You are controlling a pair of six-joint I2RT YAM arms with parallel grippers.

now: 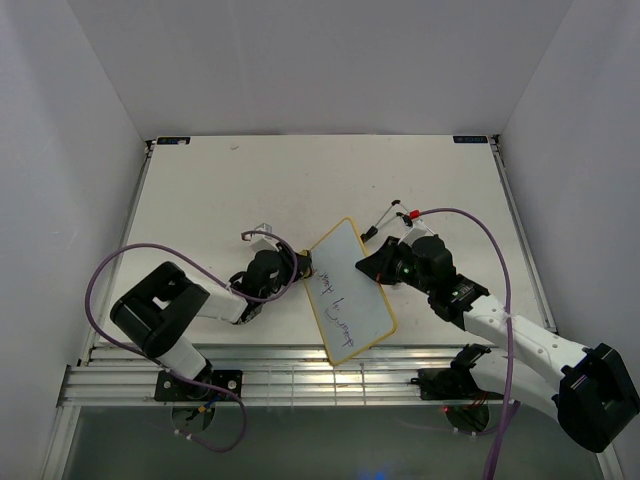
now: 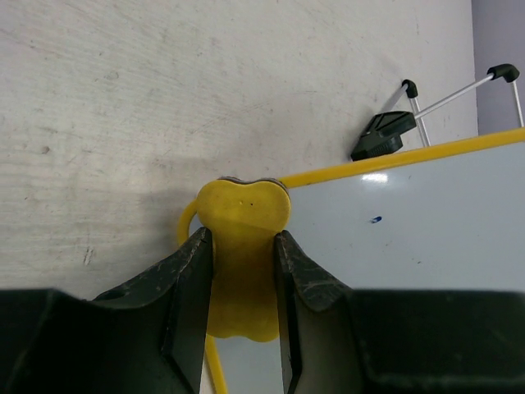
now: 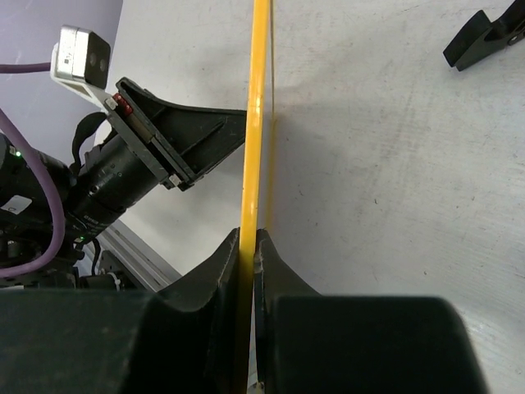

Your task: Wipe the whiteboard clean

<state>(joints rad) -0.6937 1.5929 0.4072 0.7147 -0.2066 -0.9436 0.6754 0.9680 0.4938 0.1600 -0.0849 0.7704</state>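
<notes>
Both arms reach in low from the near edge of the table (image 1: 250, 180), forearms angled toward each other, and meet at the whiteboard (image 1: 365, 280). It sits near the front middle of the table, turned on a diagonal between the 2 grippers.

The left arm is folded tight, elbow out to the left, wrist pointing right. The left gripper (image 2: 242, 246) has its 2 black fingers closed narrowly on the waist of a yellow eraser (image 2: 242, 205). The eraser is smooth and peanut-shaped, and its rounded lobe sits at the board's corner, overlapping the frame.

The right arm stretches in from the lower right. The right gripper (image 3: 248, 242) is pinched almost closed on the board's thin yellow frame (image 3: 258, 123), seen edge-on as a straight glossy strip.

The board is a rounded-corner rectangle with a glossy white face that catches a glint of light. Purple handwriting (image 1: 335, 300) runs along its length, with 1 small blue-purple speck (image 2: 376, 219) near the eraser. A wedge-shaped black foot (image 2: 383, 135) rests just beyond the far edge, beside thin metal rods (image 2: 455, 90) with black caps.

The table is matte white, faintly scuffed and speckled. A purple cable (image 1: 110, 270) loops over the left arm.
</notes>
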